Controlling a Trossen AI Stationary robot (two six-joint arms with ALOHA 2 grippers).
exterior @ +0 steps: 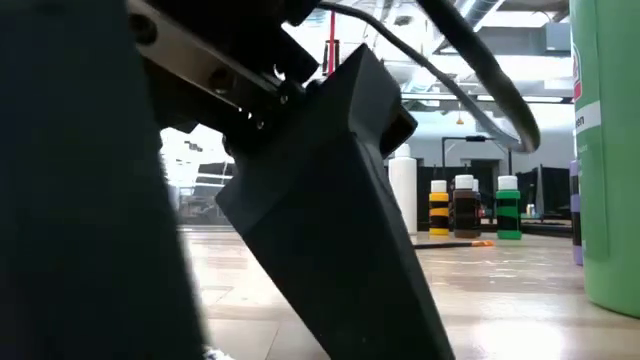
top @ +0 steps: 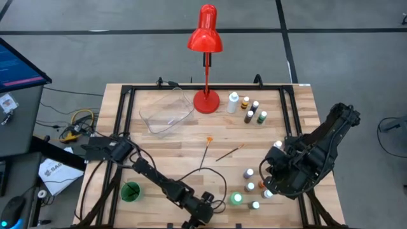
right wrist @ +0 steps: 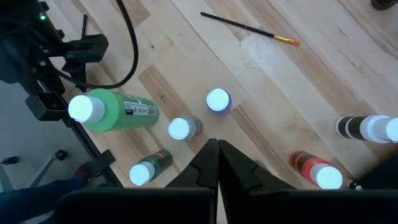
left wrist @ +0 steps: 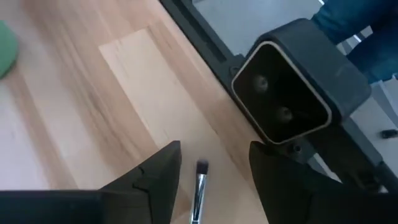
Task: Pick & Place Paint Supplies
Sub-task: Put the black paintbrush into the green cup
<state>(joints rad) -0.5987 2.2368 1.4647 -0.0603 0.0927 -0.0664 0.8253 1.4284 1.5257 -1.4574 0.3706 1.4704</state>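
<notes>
High view, left arm: my left gripper (top: pixel 205 208) sits low at the counter's (top: pixel 172 159) near edge, beside a green bottle (top: pixel 236 198); the brush under it cannot be made out here.
High view, right arm: my right gripper (top: pixel 275 179) waits above the near-right cluster of bottles (top: pixel 249 173).
High view, other stock: five more bottles (top: pixel 248 108) stand by the red lamp (top: pixel 205 38); two brushes (top: pixel 207 147) lie mid-counter; a clear tub (top: pixel 166 112) sits at the far left, a green dish (top: pixel 131 191) near left.
Low view: my left arm fills most of the picture; the far bottles (exterior: pixel 465 206) stand in a row beyond it.
Left wrist view, step: picking a brush. My fingers (left wrist: pixel 158 180) stand apart on either side of a brush (left wrist: pixel 199 186) lying flat on the wood; no contact that I can see.
Left wrist view, next: I judge it needs a short drop and a close on the thin ferrule.
Left wrist view, edges: the black frame rail (left wrist: pixel 205 37) and a boxed camera (left wrist: pixel 286 93) stand near; little room that way.
Right wrist view: my fingers (right wrist: pixel 211 163) are pressed together, holding nothing, over upright bottles and one large green bottle (right wrist: pixel 115 112) standing near the rail.
</notes>
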